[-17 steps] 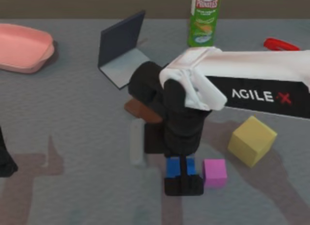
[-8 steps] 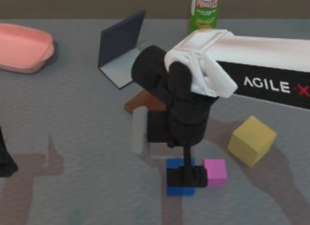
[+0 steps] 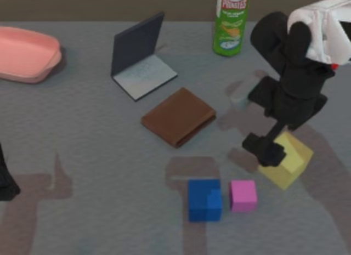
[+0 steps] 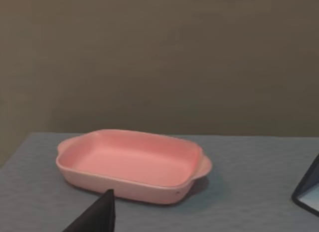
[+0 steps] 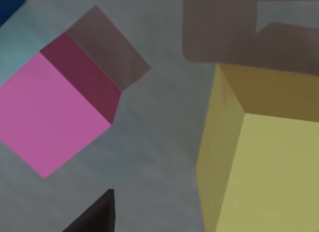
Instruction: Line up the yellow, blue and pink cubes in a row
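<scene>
The blue cube (image 3: 204, 200) rests on the table at the front centre. The smaller pink cube (image 3: 243, 196) stands just to its right, a thin gap between them. The larger yellow cube (image 3: 289, 160) lies farther right and a little farther back, turned at an angle. My right gripper (image 3: 266, 148) hovers open and empty over the yellow cube's left edge. The right wrist view shows the pink cube (image 5: 47, 112), the yellow cube (image 5: 264, 157) and one dark fingertip (image 5: 102, 214) over bare table between them. My left gripper (image 3: 4, 181) is parked at the left edge, open.
A brown wallet (image 3: 178, 117) lies behind the blue cube. An open laptop (image 3: 140, 57) and a green chips can (image 3: 231, 22) stand at the back. A salmon-pink tray (image 3: 27, 53) sits back left and fills the left wrist view's tray (image 4: 132, 164) area.
My right gripper let go of the blue cube beside the pink one, rose, and swung right and back to the yellow cube. The wallet is now uncovered.
</scene>
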